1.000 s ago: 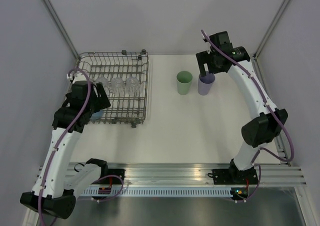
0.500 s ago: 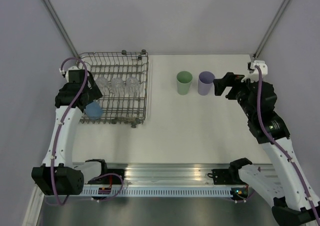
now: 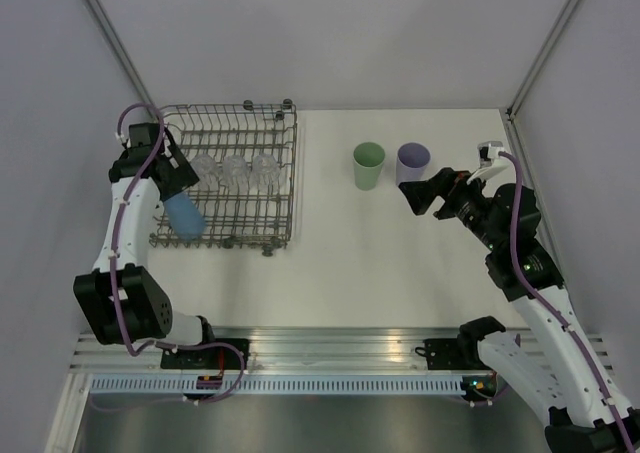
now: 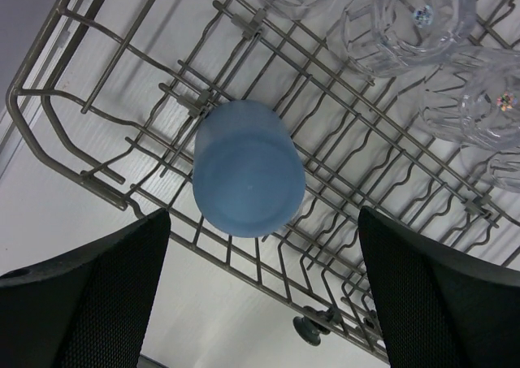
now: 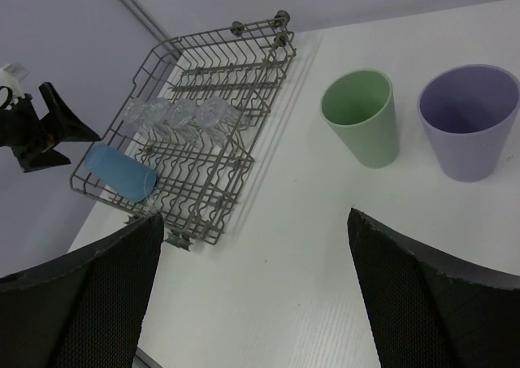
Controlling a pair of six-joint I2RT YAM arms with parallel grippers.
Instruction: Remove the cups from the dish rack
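Observation:
The grey wire dish rack (image 3: 255, 133) stands at the table's left. A blue cup (image 3: 185, 215) stands upside down in the rack's near-left corner, and it fills the middle of the left wrist view (image 4: 248, 169). A row of clear cups (image 3: 235, 168) sits in the rack's middle (image 4: 414, 19). My left gripper (image 3: 183, 176) is open and empty, held above the rack behind the blue cup. A pale green cup (image 3: 368, 165) and a lavender cup (image 3: 412, 163) stand upright on the table. My right gripper (image 3: 420, 195) is open and empty, just near-right of the lavender cup (image 5: 470, 120).
The right wrist view shows the green cup (image 5: 361, 116), the rack (image 5: 244, 67), the blue cup (image 5: 120, 171) and bare white table (image 5: 325, 262) below my fingers. Grey walls close in the left, back and right. A metal rail runs along the near edge (image 3: 350, 348).
My right gripper has drawn back from the lavender cup, which stays standing. My left gripper has come down and moved back-left off the blue cup, which still stands upside down in the rack.

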